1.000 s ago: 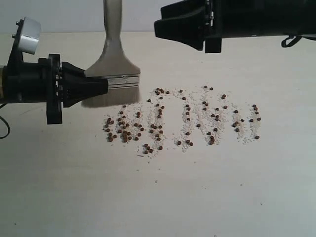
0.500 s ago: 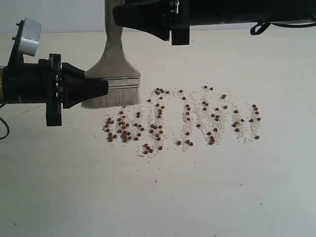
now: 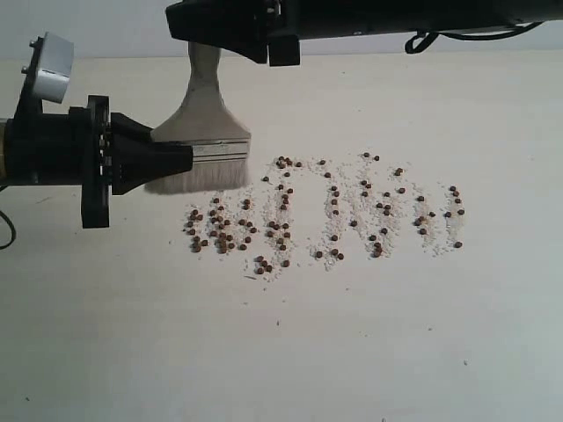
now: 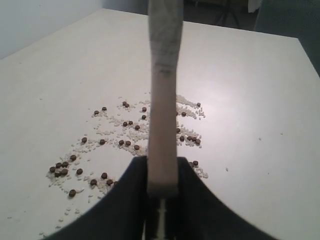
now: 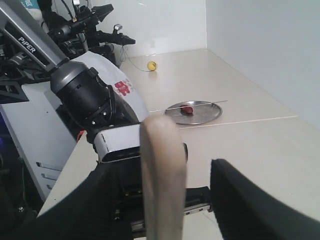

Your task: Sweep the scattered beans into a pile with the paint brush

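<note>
Dozens of tiny reddish-brown beans [image 3: 325, 211], mixed with pale grit, lie in loose streaks on the cream table [image 3: 369, 352]. They begin just ahead of the left gripper's [image 3: 183, 158] tips and spread away from it. The paint brush [image 3: 201, 132] stands upright at those tips, its pale bristles pointing down in the air above the table. The left gripper is clamped on the brush at the silver band. The left wrist view shows the brush edge-on between the black fingers [image 4: 127, 200]. The right gripper [image 3: 220, 26] is up at the brush's handle. Its jaws are spread, with the handle between them and a gap on each side. Far behind, a round metal plate [image 5: 194, 112] and a small yellow ball [image 5: 151, 65] sit on another surface.
</note>
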You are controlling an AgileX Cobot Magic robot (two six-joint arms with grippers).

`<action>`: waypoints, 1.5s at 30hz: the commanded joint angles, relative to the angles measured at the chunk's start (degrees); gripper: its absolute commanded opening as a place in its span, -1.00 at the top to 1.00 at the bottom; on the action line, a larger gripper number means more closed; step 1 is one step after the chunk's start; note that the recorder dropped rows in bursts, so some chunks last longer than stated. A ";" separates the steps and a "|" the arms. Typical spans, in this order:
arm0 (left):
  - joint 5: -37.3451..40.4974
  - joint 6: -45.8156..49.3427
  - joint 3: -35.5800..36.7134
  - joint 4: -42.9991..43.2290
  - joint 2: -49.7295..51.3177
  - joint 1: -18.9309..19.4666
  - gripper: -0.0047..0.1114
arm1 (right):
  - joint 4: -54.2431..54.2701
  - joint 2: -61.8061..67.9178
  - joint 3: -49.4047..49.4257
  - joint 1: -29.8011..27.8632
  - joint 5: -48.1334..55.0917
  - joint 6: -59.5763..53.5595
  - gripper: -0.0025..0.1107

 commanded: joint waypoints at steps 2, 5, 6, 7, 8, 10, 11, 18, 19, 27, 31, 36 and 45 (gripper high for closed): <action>-0.97 0.61 -0.25 -0.46 0.23 0.12 0.92 | 0.73 1.52 -2.14 0.65 0.35 1.78 -0.02; -0.97 0.90 -0.25 -0.46 0.23 0.12 0.92 | 0.73 2.11 -2.64 0.66 0.35 1.78 0.04; -0.97 0.89 -0.25 -0.75 0.23 0.12 0.92 | 0.73 2.24 -2.88 0.66 0.35 1.78 0.07; -0.97 0.89 -0.25 -0.75 0.23 0.12 0.92 | 0.73 2.34 -3.10 0.66 0.35 1.78 0.11; -0.97 0.89 -0.25 -0.91 0.23 0.12 0.92 | 0.73 2.47 -3.10 0.66 0.35 1.78 0.17; -0.97 1.09 -0.25 -1.13 0.23 0.12 0.92 | 0.73 2.47 -3.10 0.66 0.35 1.78 0.38; -0.97 1.31 -0.25 -1.13 0.23 0.12 0.92 | 0.73 2.47 -3.10 0.66 0.35 1.78 0.52; -0.97 2.14 -0.25 -1.38 0.23 0.12 0.92 | 0.73 2.47 -3.10 0.66 0.35 1.66 0.96; -0.97 2.38 -0.25 -1.51 0.23 0.12 0.92 | 0.73 2.47 -3.10 0.66 0.35 1.76 0.96; -0.97 2.22 -0.25 -1.26 0.23 0.01 0.26 | 0.73 2.47 -3.83 0.66 0.35 2.93 0.96; -0.97 2.22 -0.25 -1.26 0.23 0.01 0.21 | 0.73 2.47 -4.83 0.66 0.35 3.90 0.96; -0.97 2.08 -0.25 -1.18 0.25 0.29 0.21 | 0.73 2.47 -4.83 0.54 -2.01 6.33 0.96; 0.08 0.85 -0.25 0.26 0.25 0.83 0.61 | 0.73 2.47 -4.83 -2.14 -5.04 13.25 0.96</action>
